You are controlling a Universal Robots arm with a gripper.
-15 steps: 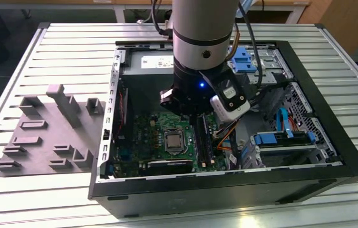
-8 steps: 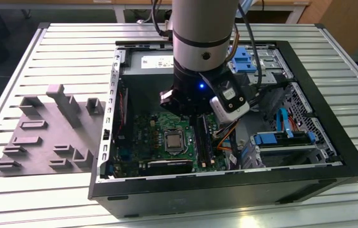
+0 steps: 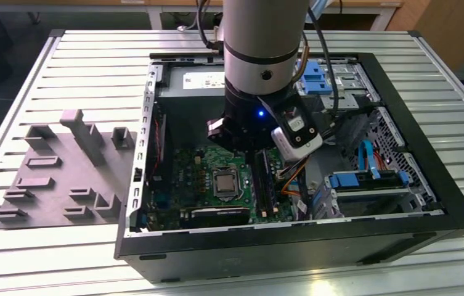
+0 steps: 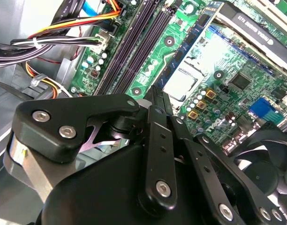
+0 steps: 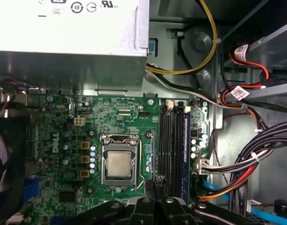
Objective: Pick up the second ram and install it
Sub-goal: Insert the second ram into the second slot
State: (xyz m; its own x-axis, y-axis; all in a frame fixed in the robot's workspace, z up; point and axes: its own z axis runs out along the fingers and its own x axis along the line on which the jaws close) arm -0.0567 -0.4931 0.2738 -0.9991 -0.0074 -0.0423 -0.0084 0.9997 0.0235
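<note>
The end effector (image 5: pixel 155 190) is closed on the second ram (image 5: pixel 154 183), held edge-on above the motherboard (image 5: pixel 110 122). The ram's long axis runs parallel to the memory slots (image 5: pixel 169 150), just beside the processor (image 5: pixel 118 164).

A green motherboard (image 5: pixel 110 126) carries a silver processor (image 5: pixel 119 164), beside a pale grey tray (image 3: pixel 63 176).
</note>
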